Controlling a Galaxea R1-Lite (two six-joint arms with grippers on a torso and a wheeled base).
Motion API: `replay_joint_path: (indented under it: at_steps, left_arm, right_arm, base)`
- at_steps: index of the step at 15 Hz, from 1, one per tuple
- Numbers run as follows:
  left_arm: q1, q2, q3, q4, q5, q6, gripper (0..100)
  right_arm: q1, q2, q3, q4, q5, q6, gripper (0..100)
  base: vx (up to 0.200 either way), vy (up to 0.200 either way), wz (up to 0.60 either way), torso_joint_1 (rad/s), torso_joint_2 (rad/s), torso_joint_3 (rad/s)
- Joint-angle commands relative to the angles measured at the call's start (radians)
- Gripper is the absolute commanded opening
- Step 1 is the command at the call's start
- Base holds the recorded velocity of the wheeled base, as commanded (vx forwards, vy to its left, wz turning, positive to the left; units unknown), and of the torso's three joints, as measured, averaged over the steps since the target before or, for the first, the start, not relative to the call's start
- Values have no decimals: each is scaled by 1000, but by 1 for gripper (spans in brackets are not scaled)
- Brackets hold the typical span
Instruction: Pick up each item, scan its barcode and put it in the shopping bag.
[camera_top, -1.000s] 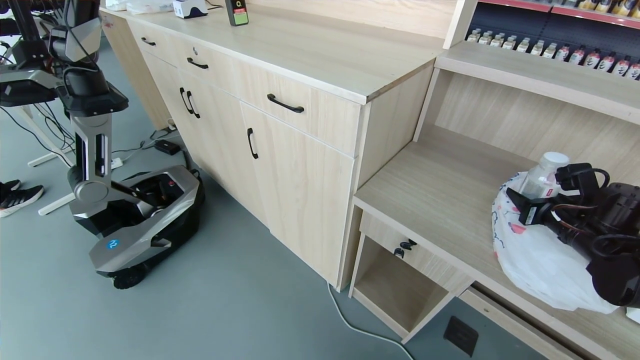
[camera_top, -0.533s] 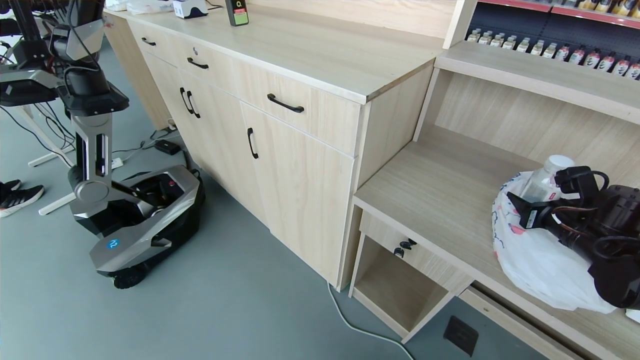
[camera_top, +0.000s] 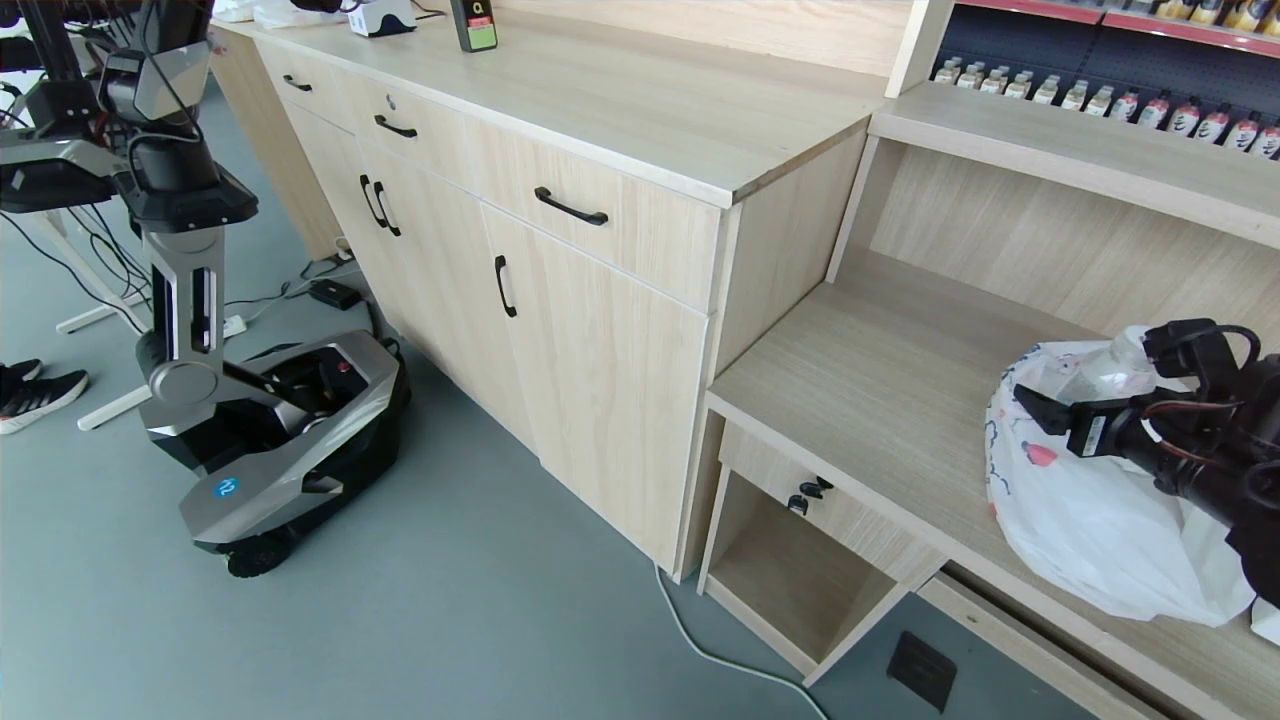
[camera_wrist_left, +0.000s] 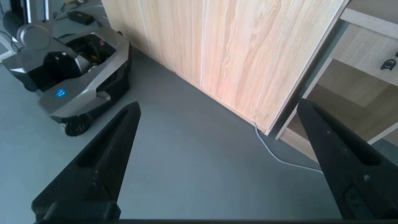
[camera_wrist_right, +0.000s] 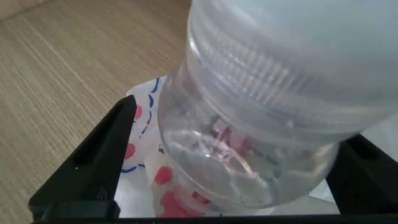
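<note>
On the low wooden surface (camera_top: 880, 380), at the robot's right, a white shopping bag (camera_top: 1080, 520) printed with red and blue marks sits slumped, its mouth gathered up toward the right claw (camera_top: 1110, 385). That claw hangs at the bag's opening with its fingers (camera_top: 1040, 410) spread apart on either side of a clear plastic bottle (camera_top: 1100, 372), which stands tilted inside the bag with the plastic drawn up around it. From the right wrist view the bottle (camera_wrist_right: 261, 124) looms close between the dark fingers (camera_wrist_right: 93, 168), and a strip of the bag (camera_wrist_right: 142, 118) shows in the gap between one finger and the bottle's side, so the claw is not pressed against it there. Over the grey floor (camera_wrist_left: 186, 155), just out from the front of the tall wooden cabinet (camera_top: 600, 380), the left claw (camera_wrist_left: 217, 107) hangs with its two fingers wide apart and nothing between them. A row of small drinks (camera_top: 1100, 100) lines the shelf above the bag.
</note>
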Motion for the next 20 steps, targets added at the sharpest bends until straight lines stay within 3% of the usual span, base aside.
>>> replay_joint_path:
  at_steps: [1, 5, 9, 11, 13, 16, 17, 18, 20]
  left_arm:
    - [-2, 0, 0, 0, 0, 0, 100]
    - [0, 0, 0, 0, 0, 0, 100]
    - [0, 0, 0, 0, 0, 0, 100]
    - [0, 0, 0, 0, 0, 0, 100]
    - [0, 0, -2, 0, 0, 0, 100]
    - [0, 0, 0, 0, 0, 0, 100]
    - [-2, 0, 0, 0, 0, 0, 100]
    - [-2, 0, -2, 0, 0, 0, 100]
    - [0, 0, 0, 0, 0, 0, 100]
  right_arm:
    - [-2, -112, -3, 43, 8, -3, 100]
    - [-2, -376, 14, 252, 26, -72, 100]
    - [3, -571, 51, 267, 31, -155, 100]
    - [15, -593, 11, 254, 46, -198, 100]
    - [71, -608, -144, 312, 44, -215, 100]
    - [71, -631, -359, 573, 14, -232, 100]
    - [69, -637, -462, 731, -126, -225, 100]
    - [69, -655, -483, 827, -213, -216, 100]
    - [60, -700, -411, 967, -258, -155, 100]
  base:
    - [0, 0, 0, 0, 0, 0]
    - [0, 0, 0, 0, 0, 0]
    - [0, 0, -300, 1, 0, 2]
    - [0, 0, -600, 73, -239, -154]
    - [0, 0, -600, 53, -112, -78]
    - [0, 0, -600, 10, -38, -19]
    - [0, 0, -600, 17, -2, -22]
    - [0, 0, -600, 2, -7, 2]
    - [0, 0, -600, 2, -2, 2]
